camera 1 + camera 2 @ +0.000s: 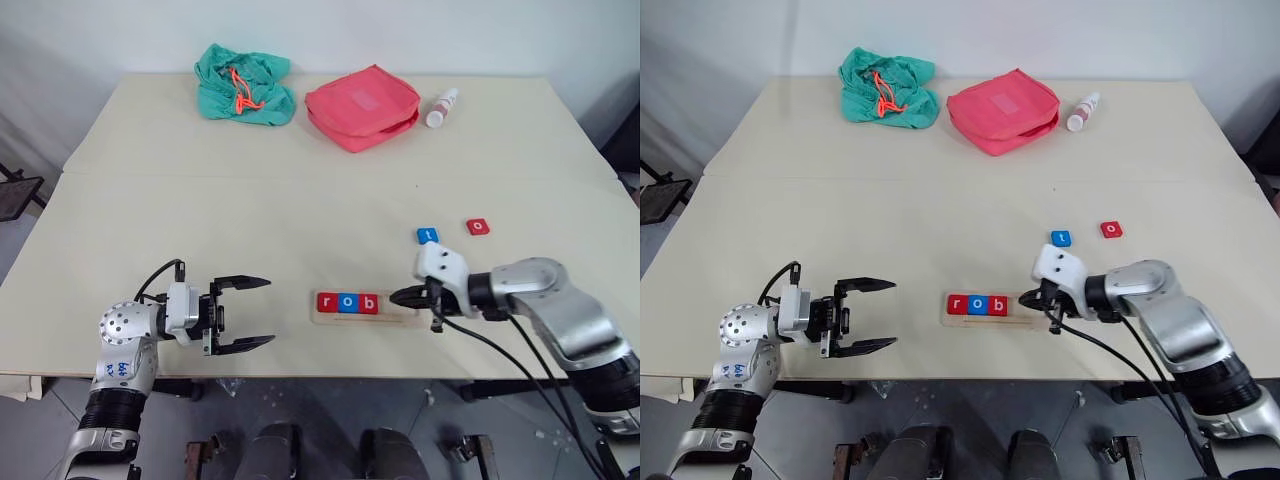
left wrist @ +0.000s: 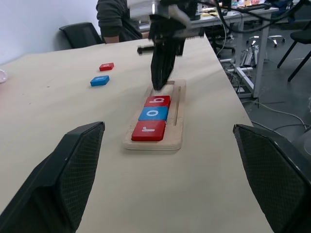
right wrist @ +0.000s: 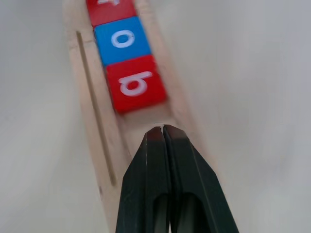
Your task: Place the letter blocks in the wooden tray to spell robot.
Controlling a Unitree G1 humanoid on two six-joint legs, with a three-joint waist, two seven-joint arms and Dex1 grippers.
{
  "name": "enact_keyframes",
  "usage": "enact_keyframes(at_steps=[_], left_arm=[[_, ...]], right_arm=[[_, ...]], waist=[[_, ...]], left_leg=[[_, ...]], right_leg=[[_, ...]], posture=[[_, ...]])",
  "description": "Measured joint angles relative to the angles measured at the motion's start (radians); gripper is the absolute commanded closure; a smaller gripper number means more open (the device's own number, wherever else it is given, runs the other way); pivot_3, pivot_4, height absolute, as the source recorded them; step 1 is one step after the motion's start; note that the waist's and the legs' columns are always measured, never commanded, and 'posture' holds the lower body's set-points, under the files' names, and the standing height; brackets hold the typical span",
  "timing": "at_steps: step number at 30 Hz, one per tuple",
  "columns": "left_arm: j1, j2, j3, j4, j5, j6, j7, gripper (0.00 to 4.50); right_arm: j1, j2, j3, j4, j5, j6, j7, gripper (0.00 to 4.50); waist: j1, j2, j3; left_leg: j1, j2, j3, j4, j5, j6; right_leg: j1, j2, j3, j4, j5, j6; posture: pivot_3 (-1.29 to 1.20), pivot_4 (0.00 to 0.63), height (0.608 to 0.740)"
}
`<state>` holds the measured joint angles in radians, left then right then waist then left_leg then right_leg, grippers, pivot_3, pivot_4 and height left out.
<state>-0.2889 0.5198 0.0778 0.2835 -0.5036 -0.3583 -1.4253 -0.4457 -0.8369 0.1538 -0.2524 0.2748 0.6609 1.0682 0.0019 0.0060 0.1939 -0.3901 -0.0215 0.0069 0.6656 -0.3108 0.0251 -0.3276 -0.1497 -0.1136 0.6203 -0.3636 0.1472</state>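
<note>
The wooden tray (image 1: 362, 305) on my bench (image 1: 300, 190) holds red r (image 1: 326, 302), blue o (image 1: 347, 302) and red b (image 1: 369, 303). My right claw (image 3: 162, 130), pinched closed and empty, hovers over its bare end. Blue t (image 1: 427, 236) and red o (image 1: 478, 227) lie beyond. My left claw (image 1: 258, 313) gapes wide.
</note>
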Motion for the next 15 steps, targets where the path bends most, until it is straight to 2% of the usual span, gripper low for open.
enact_keyframes(at_steps=[2, 7, 12, 13, 15], left_arm=[[-0.009, -0.001, -0.001, 0.004, 0.000, -0.001, -0.008, 0.00], [-0.027, -0.010, -0.002, 0.024, 0.000, -0.002, -0.024, 0.00], [-0.054, -0.015, -0.006, 0.067, 0.000, -0.005, -0.047, 0.00], [-0.057, -0.016, -0.006, 0.078, 0.000, -0.005, -0.052, 0.00], [-0.061, -0.019, -0.007, 0.088, 0.000, -0.006, -0.058, 0.00]], right_arm=[[0.027, 0.000, -0.075, -0.016, 0.029, 0.009, -0.021, 3.62], [0.110, 0.011, -0.240, -0.014, 0.061, -0.010, -0.101, 1.95], [0.258, 0.051, -0.408, 0.016, 0.065, -0.067, -0.203, 0.25], [0.277, 0.067, -0.433, 0.023, 0.067, -0.074, -0.223, 0.02], [0.311, 0.095, -0.486, 0.033, 0.070, -0.084, -0.266, 0.02]], waist=[[0.001, 0.000, 0.000], [0.003, 0.000, 0.000], [0.016, 0.000, 0.000], [0.018, 0.000, 0.000], [0.019, 0.000, 0.000]], left_leg=[[0.000, 0.000, 0.000, 0.000, 0.000, 0.000], [0.000, 0.000, 0.000, 0.000, 0.000, 0.000], [0.000, 0.000, 0.002, 0.000, 0.000, 0.000], [0.000, 0.000, 0.002, 0.000, 0.000, 0.000], [0.001, 0.000, 0.003, 0.000, 0.000, 0.000]], right_leg=[[0.000, 0.000, 0.000, 0.000, 0.000, 0.000], [0.000, 0.000, 0.000, 0.000, 0.000, 0.000], [0.000, 0.000, 0.000, 0.000, 0.000, 0.000], [0.000, 0.000, 0.000, 0.000, 0.000, 0.000], [0.000, 0.000, 0.001, 0.000, 0.000, 0.000]], posture=[[0.00, 0.150, 0.740], [0.00, 0.150, 0.740], [0.00, 0.150, 0.740], [0.00, 0.150, 0.740], [0.00, 0.150, 0.740]])
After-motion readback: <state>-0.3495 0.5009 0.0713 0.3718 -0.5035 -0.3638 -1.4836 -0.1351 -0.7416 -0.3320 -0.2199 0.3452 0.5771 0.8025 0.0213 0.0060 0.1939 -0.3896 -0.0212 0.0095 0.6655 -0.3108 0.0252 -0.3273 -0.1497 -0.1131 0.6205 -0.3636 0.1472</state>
